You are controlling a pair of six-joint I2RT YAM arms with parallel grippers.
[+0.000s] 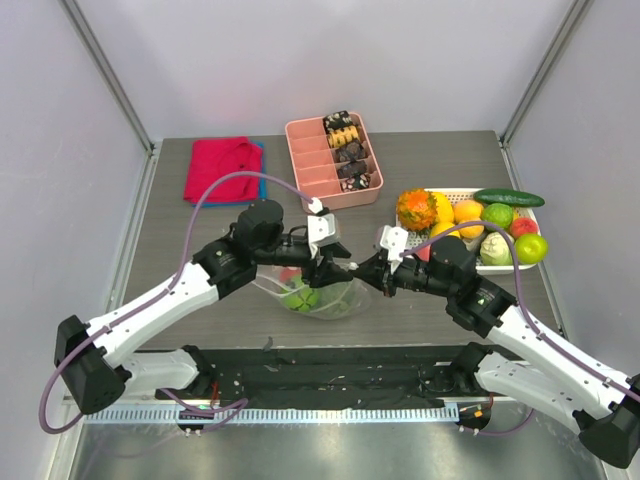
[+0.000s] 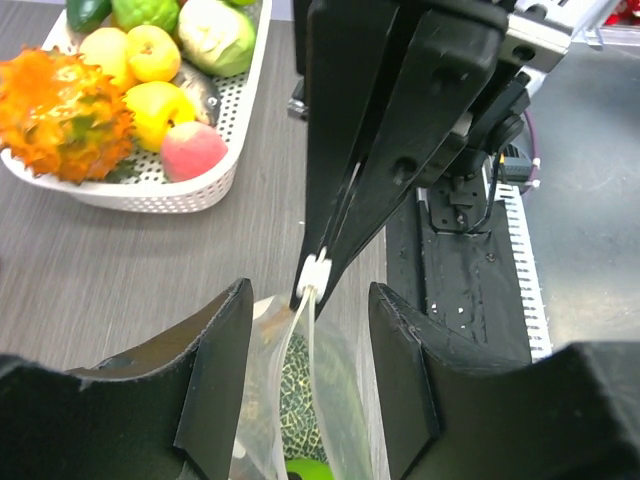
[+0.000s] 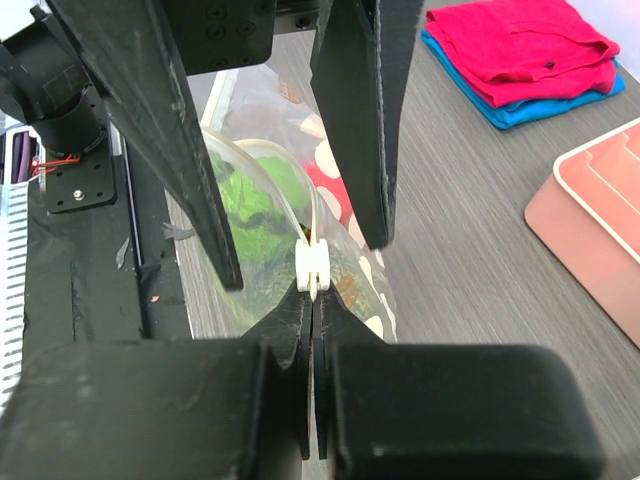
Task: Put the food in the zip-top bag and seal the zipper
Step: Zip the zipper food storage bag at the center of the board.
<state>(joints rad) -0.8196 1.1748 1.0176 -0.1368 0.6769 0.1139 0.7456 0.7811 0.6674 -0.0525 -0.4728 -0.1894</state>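
From 9 o'clock the left gripper [image 1: 325,265] stands spread over the zip-top bag [image 1: 338,302], lying mid-table with the food [image 1: 297,297] inside, while from 3 o'clock the right gripper [image 1: 352,270] pinches the zipper [image 2: 303,335] at its white slider [image 3: 312,268].

Left tool [image 2: 310,300] agape — right tool [image 3: 312,298] pinched

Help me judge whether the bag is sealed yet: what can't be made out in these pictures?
Top view: how far the zipper is closed; the left gripper and right gripper meet over it.
Left wrist view: most of the zip-top bag, cut off by the bottom edge.
Right wrist view: the bag's far end, behind the left gripper's fingers; the food is a green-and-red blur, count unclear.
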